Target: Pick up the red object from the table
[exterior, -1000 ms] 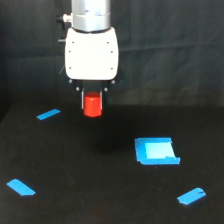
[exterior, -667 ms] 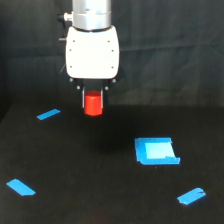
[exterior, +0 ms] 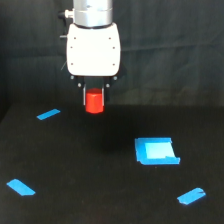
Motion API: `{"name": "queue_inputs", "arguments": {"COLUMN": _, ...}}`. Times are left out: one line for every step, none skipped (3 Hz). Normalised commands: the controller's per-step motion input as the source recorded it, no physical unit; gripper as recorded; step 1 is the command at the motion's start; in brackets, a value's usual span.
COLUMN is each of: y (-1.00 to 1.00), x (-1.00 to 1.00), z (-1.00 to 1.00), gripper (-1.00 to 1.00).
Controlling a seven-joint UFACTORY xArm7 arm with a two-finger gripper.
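The red object is a short stubby red-orange block hanging in the air above the black table. My gripper is shut on it from above, its dark fingers pressing on both sides of the block's upper part. The white gripper body fills the upper middle of the exterior view. A faint shadow lies on the table below the block.
A blue square patch lies on the table toward the exterior view's right. Blue tape strips sit at the left, the lower left and the lower right.
The gripper has risen a little higher above the table with the red object still held in it. The blue pieces have not moved.
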Motion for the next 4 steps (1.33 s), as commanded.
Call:
{"name": "queue_inputs", "arguments": {"y": -0.04, "x": -0.03, "z": 0.17, "gripper": -0.91}}
{"name": "queue_inputs", "arguments": {"y": 0.02, "x": -0.02, "z": 0.09, "gripper": -0.99}}
{"name": "queue_inputs", "arguments": {"y": 0.07, "x": 0.0, "z": 0.09, "gripper": -1.0}}
{"name": "queue_inputs", "arguments": {"y": 0.06, "x": -0.08, "z": 0.04, "gripper": -0.95}}
